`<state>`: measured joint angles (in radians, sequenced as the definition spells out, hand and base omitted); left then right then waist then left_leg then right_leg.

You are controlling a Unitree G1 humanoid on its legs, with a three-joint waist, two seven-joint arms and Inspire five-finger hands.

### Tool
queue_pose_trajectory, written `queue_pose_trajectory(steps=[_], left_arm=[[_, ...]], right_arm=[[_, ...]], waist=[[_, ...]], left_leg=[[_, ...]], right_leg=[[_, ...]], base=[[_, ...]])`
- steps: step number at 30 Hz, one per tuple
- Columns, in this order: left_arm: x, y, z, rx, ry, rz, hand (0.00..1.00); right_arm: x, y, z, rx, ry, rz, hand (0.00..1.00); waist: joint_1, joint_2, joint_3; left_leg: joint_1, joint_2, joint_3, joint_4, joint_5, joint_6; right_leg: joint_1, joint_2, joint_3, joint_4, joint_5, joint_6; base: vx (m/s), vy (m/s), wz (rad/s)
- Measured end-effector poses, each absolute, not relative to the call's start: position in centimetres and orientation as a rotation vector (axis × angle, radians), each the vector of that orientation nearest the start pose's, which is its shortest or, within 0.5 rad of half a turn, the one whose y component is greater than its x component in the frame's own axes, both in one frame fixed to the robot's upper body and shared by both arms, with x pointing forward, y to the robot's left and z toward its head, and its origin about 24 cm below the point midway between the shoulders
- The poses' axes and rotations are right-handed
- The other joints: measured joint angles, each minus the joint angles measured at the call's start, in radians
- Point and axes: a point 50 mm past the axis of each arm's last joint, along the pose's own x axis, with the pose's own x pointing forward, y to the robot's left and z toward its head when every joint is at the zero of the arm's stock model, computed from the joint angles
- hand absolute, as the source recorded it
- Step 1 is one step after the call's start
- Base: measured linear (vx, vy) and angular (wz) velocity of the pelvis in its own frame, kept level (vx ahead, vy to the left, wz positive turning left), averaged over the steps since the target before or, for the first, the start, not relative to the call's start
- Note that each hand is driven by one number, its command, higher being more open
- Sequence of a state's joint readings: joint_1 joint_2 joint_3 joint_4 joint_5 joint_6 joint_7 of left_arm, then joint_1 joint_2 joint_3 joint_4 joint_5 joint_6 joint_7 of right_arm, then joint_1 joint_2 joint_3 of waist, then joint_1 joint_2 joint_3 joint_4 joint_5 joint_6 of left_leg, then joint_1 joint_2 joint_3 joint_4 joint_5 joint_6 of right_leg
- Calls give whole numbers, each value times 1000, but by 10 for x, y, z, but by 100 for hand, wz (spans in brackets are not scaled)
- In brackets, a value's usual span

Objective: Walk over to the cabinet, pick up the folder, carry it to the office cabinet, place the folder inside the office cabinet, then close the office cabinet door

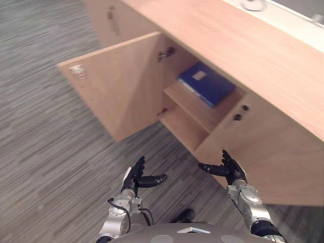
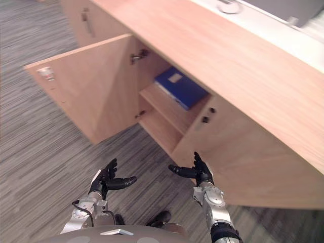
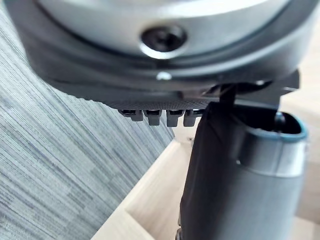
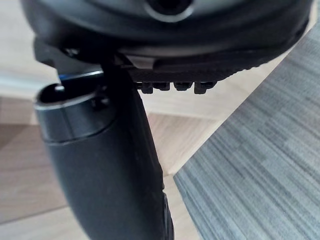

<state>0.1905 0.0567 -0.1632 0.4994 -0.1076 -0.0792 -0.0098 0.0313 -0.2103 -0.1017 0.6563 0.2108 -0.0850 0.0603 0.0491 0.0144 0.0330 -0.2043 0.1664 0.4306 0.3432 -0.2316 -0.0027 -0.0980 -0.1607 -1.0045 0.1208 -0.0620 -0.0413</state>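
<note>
A blue folder [image 1: 206, 83] with a pale label lies flat on the upper shelf inside the low wooden office cabinet [image 1: 263, 61]. The cabinet's door [image 1: 114, 86] stands swung wide open to the left. My left hand [image 1: 137, 177] hovers low in front of the door, fingers straight, thumb pointing right, holding nothing. My right hand [image 1: 230, 169] hangs open in front of the cabinet's shut right panel [image 1: 263, 152], thumb pointing left, empty. Both hands are well short of the folder and the door. A sliver of blue shows past the right thumb [image 4: 105, 165] in the right wrist view.
A lower shelf [image 1: 185, 126] sits under the folder's shelf. Another shut cabinet door with a handle [image 1: 112, 20] is farther left. A white ledge [image 1: 283, 17] with small objects runs behind the cabinet top. Grey striped carpet [image 1: 45, 152] covers the floor to the left.
</note>
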Motion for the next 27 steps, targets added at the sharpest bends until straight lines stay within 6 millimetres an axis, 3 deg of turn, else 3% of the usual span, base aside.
queue_pose_trajectory(steps=[5, 9, 13, 17, 21, 27], left_arm=[[156, 147, -102, -4, 636, -87, 100], [137, 162, -110, 17, 697, -48, 100], [116, 175, -117, -68, 745, 104, 100], [91, 211, -120, -219, 758, 420, 100], [79, 240, -116, -236, 734, 623, 100], [81, 246, -111, -256, 691, 679, 100]], right_arm=[[185, -239, -92, 78, 588, -230, 100], [178, -234, -101, 113, 624, -249, 100], [180, -228, -102, 133, 624, -240, 100], [176, -223, -106, 143, 644, -230, 100], [178, -220, -106, 153, 638, -213, 100], [182, -219, -104, 149, 628, -206, 100]], waist=[[-10, -13, 0], [-14, -14, 2], [-3, -19, 5], [3, -29, 15], [11, -33, 30], [23, -30, 65]], left_leg=[[28, -124, -111, -204, 119, 21], [89, -138, -145, -241, 129, 19], [112, -145, -142, -261, 129, 18], [153, -147, -149, -270, 129, 18], [177, -149, -149, -281, 129, 18], [207, -160, -158, -278, 130, 20]], right_leg=[[16, -66, -79, 4, 46, 54], [68, -90, -65, 31, 47, 56], [73, -104, -55, 50, 47, 56], [98, -122, -19, 91, 47, 56], [102, -132, 34, 114, 47, 56], [99, -188, 77, 225, 44, 55]], base=[[19, 137, 93], [62, 49, 31], [35, 30, -3], [30, 29, 5], [0, 0, 0], [-18, 25, 5]])
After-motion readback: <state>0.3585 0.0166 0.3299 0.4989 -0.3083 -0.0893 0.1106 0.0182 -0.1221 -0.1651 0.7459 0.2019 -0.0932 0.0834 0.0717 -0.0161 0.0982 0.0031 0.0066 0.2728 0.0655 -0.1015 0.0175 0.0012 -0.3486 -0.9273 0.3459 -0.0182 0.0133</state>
